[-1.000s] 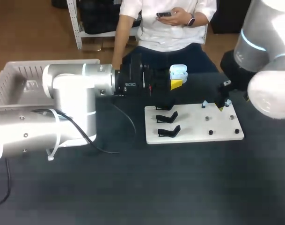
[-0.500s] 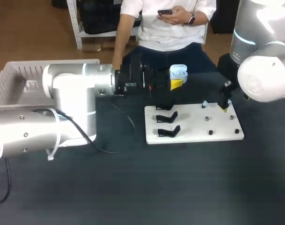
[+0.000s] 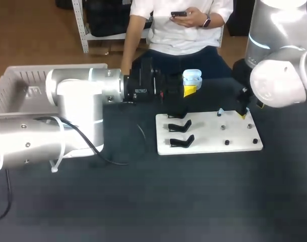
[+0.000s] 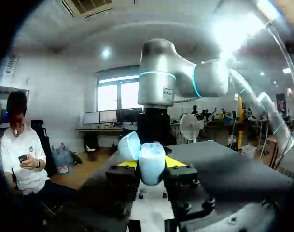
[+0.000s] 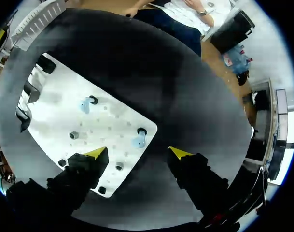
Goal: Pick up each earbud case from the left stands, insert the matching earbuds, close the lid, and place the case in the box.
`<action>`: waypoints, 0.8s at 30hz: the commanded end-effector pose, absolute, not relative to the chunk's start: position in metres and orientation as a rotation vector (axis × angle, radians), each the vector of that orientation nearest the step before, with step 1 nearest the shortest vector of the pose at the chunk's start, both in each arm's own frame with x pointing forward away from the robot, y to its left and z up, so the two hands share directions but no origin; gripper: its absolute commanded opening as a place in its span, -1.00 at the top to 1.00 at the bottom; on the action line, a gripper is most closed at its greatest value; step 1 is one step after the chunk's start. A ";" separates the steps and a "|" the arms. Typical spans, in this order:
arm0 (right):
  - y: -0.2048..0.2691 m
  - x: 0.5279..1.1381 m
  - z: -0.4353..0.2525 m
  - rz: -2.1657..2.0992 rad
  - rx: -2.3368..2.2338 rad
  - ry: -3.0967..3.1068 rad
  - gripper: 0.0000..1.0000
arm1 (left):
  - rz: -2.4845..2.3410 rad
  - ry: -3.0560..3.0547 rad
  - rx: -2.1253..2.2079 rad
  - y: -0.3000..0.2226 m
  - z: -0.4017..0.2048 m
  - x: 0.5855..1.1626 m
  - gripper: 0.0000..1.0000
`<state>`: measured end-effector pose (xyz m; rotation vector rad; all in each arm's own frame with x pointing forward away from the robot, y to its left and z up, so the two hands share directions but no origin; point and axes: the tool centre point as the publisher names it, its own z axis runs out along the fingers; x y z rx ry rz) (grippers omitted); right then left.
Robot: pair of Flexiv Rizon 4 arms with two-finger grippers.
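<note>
1. The left arm (image 3: 77, 101) reaches level across the table, and the left gripper (image 3: 189, 91) clamps the earbud case (image 3: 192, 77) beyond the white board's (image 3: 208, 137) far edge.
2. The case is pale blue with its lid open.
3. The right gripper (image 5: 138, 153) hangs with fingers spread wide over a blue earbud (image 5: 139, 141).

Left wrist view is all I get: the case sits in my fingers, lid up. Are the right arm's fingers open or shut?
Observer: Open. The right gripper hangs over a corner of the white board, holding nothing.
Operator: Any earbud near it? My case needs one.
Observer: Yes, a light blue earbud sits on the board just ahead of those fingers, untouched.
Operator: Is there another one?
Observer: A second earbud sits farther along the board, toward the black stands.
</note>
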<state>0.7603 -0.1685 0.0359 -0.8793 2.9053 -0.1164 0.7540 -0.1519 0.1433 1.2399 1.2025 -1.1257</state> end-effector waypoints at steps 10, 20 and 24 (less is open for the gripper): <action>-0.166 0.774 0.026 -0.148 -0.892 2.926 0.05 | -1.122 1.196 1.235 -0.152 0.142 0.753 1.00; -0.165 0.774 0.025 -0.144 -0.875 2.928 0.19 | -1.122 1.196 1.235 -0.152 0.142 0.753 1.00; -0.165 0.775 0.023 -0.140 -0.867 2.929 0.22 | -1.122 1.196 1.235 -0.152 0.142 0.753 1.00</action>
